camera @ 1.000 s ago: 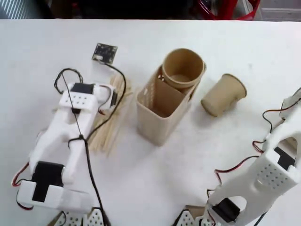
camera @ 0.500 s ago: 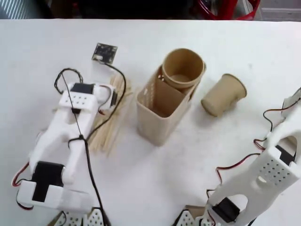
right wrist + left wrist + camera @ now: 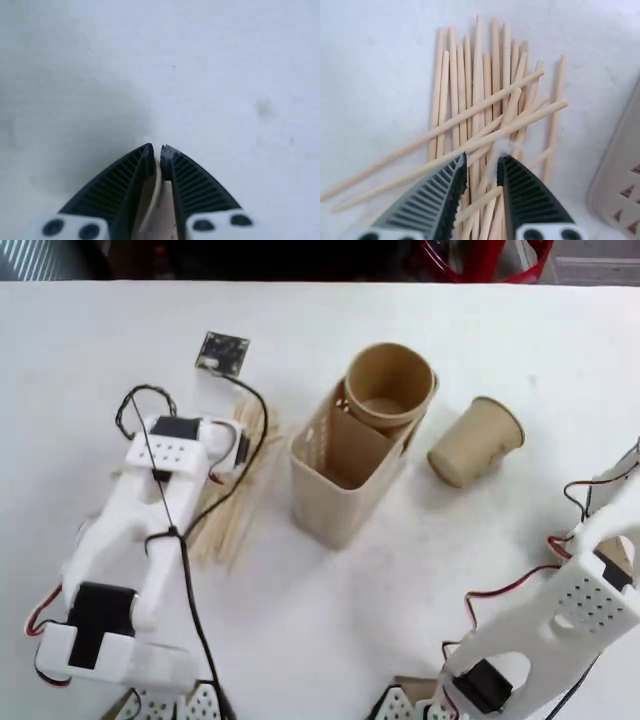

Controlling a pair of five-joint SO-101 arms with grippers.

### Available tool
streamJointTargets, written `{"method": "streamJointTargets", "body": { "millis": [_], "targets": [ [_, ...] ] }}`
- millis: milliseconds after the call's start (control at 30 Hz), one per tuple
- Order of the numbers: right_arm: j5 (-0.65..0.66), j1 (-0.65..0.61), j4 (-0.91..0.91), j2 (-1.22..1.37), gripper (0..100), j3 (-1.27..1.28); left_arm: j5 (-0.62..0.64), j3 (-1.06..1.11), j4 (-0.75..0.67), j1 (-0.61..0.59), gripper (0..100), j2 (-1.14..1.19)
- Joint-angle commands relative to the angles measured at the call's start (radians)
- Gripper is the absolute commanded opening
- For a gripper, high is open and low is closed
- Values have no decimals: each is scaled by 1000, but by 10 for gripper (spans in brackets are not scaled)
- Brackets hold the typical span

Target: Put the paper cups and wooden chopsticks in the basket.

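The tan basket (image 3: 338,502) stands mid-table with one paper cup (image 3: 389,386) upright in its far end. A second paper cup (image 3: 475,442) lies on its side to the right of it. Several wooden chopsticks (image 3: 232,522) lie in a loose pile left of the basket. My left gripper (image 3: 481,160) is down on the chopsticks (image 3: 485,90), its fingers open around a few of them. My right gripper (image 3: 156,147) is shut over bare table, with a thin beige strip between its fingers that I cannot identify. The right arm (image 3: 585,605) sits at the near right edge.
A small dark circuit board (image 3: 222,351) lies behind the left arm (image 3: 150,500), with black cable running over the chopstick pile. The basket's latticed wall (image 3: 620,190) is close beside the left gripper. Red and black wires trail from the right arm.
The right arm has drifted right, towards the table's edge. The left arm, cups, basket and chopsticks have not moved.
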Motion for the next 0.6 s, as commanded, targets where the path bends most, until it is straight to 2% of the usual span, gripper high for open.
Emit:
{"method": "streamJointTargets", "body": {
  "millis": [0, 133, 233, 433, 567],
  "targets": [
    [-61, 1, 21, -171, 16, -18, 11, -8, -17, 12, 118, -38],
    [-170, -39, 48, -367, 16, -18, 11, -9, -17, 12, 118, -38],
    [-259, -122, 88, -521, 16, -18, 11, -9, -17, 12, 118, -38],
    [-474, -374, 81, -825, 16, -20, 9, -9, -17, 12, 118, -38],
    [-611, -585, -36, -989, 17, -15, 8, -11, -17, 12, 119, -38]
  ]
}}
